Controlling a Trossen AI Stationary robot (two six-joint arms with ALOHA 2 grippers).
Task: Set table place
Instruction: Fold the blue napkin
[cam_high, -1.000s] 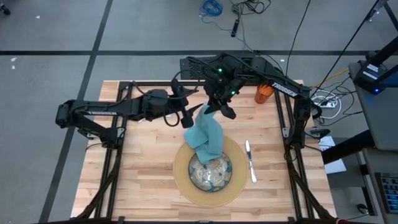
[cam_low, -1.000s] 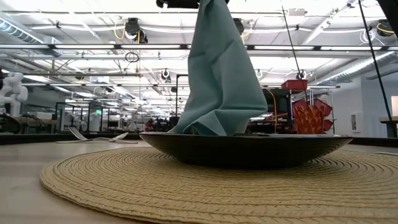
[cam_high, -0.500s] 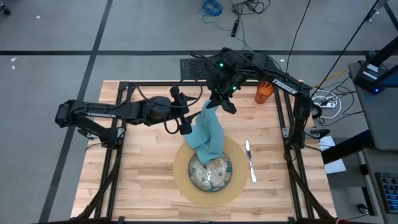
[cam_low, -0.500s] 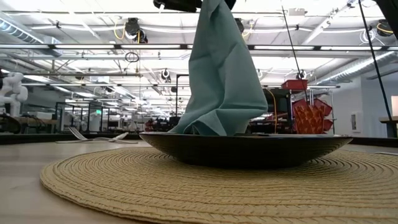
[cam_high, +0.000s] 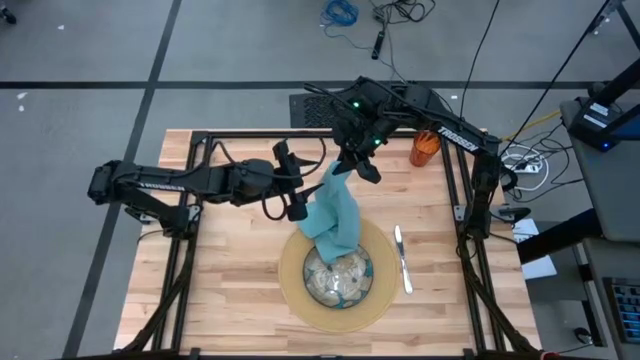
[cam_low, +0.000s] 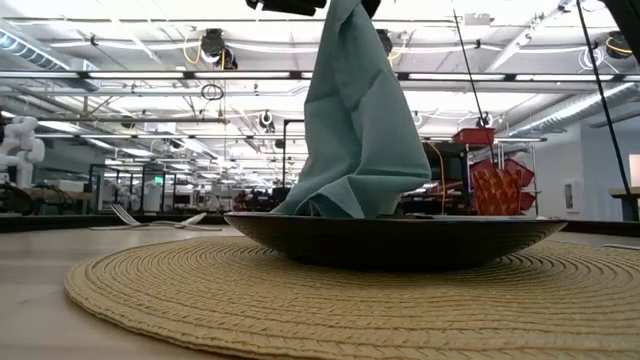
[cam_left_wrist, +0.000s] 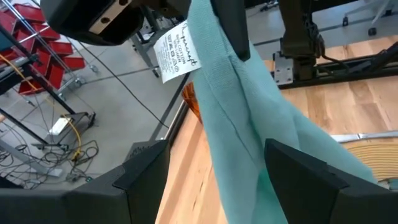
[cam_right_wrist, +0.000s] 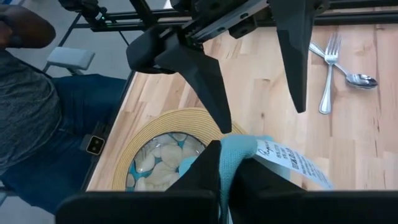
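A teal cloth napkin (cam_high: 333, 215) hangs from my right gripper (cam_right_wrist: 227, 167), which is shut on its top end above the table's far middle. The napkin's lower end is heaped in the patterned glass bowl (cam_high: 338, 278). The bowl stands on the round tan mat (cam_high: 290, 270), as the low view shows (cam_low: 300, 290). My left gripper (cam_left_wrist: 217, 146) is open. Its two fingers stand on either side of the hanging napkin (cam_left_wrist: 249, 124), near its top. It also shows in the high view (cam_high: 296, 203). My right gripper pinches the napkin's top end (cam_right_wrist: 239, 146) between its two fingers, right beside the white label (cam_right_wrist: 292, 163). The fingers slant down from the far side. The napkin hangs below them, its lower end (cam_low: 335, 205) resting in the bowl. My left gripper: I cannot tell whether its fingers touch the napkin.
A knife (cam_high: 403, 258) lies on the table just right of the mat. An orange cup (cam_high: 424, 150) stands at the far right. A fork (cam_right_wrist: 328, 62) and a spoon (cam_right_wrist: 359, 79) lie crossed on the table's left part. A person (cam_right_wrist: 37, 118) sits beyond the near edge.
My left gripper has moved a little toward the table's near edge and closer to the hanging napkin, still open. The napkin stays hanging into the bowl.
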